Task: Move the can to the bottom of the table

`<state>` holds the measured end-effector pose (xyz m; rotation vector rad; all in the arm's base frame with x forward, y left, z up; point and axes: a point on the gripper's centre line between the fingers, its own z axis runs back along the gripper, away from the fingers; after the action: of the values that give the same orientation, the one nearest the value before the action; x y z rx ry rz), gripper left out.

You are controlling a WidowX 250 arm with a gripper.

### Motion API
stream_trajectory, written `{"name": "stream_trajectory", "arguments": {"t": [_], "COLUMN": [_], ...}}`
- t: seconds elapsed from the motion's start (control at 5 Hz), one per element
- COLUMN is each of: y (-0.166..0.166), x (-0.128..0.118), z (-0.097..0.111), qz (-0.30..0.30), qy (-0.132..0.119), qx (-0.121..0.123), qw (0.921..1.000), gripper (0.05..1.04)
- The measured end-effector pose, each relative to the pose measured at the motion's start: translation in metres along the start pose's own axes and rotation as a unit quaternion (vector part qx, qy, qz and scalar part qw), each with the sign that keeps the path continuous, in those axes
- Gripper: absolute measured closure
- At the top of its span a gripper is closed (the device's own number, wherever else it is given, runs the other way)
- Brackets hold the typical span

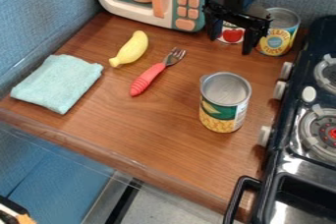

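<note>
At the top right of the camera view my gripper [230, 44] hangs with its fingers spread apart. A can with a red fruit on its label [232, 34] shows between and behind the fingers, partly covered by the gripper; whether they touch it I cannot tell. Just right of the gripper stands an open-topped can with a yellow and blue label [276, 41]. Another open-topped can, green and yellow [222, 115], is upright at the right-centre of the wooden table [151, 132], well below the gripper.
A toy microwave [185, 2] stands at the back. The yellow banana [132, 48], red-handled fork [149, 77] and teal cloth [58, 83] lie at centre and left. A black stove [289, 156] with a protruding handle borders the right side.
</note>
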<state>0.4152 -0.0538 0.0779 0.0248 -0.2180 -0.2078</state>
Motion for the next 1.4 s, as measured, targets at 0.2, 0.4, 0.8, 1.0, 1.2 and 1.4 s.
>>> {"name": "stream_trajectory", "arguments": {"t": [0.2,0.4,0.8,1.0,1.2,1.4], "y": [-0.001,-0.019,-0.053,-0.05,-0.037,-0.027], "x": [-0.006,-0.007,-0.014,-0.043,-0.07,-0.088], "z": [-0.016,-0.025,-0.039,-0.047,-0.02,-0.015], "qz": [0.001,-0.004,-0.033,-0.048,-0.05,-0.044], "qy": [0.021,0.025,0.033,0.071,0.072,0.09], "qx": [-0.003,-0.019,-0.038,-0.033,-0.034,-0.053], "qw": [0.9998,0.9995,0.9982,0.9958,0.9956,0.9935], "gripper": [0.083,0.083,0.083,0.083,0.083,0.083]}}
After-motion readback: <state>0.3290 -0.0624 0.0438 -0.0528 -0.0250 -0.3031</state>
